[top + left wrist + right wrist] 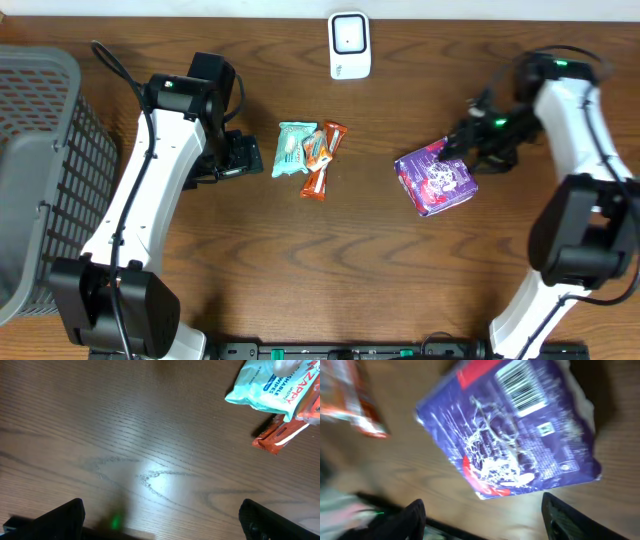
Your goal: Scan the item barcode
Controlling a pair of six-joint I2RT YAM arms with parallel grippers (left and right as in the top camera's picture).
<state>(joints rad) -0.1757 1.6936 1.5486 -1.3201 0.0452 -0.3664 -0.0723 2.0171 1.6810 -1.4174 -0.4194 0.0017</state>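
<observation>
The glossy purple snack packet (435, 178) lies flat on the brown wooden surface (300, 280) at the right. Its barcode (520, 385) faces up, well apart from the small white barcode scanner (349, 45) at the far edge. The right claw (482, 525) stands wide at the packet's far right side, gripping nothing. The left claw (160, 520) is also wide and empty, just left of the teal wipes pack (293, 148). As I judge the risks, the soft film may crumple or slip from a pinch on its edge, and a careless turn would hide the code from the scanner. Count: one purple packet, one teal pack, what look like two orange bar wrappers (314, 182), one scanner, one grey plastic basket (40, 150), two claws
</observation>
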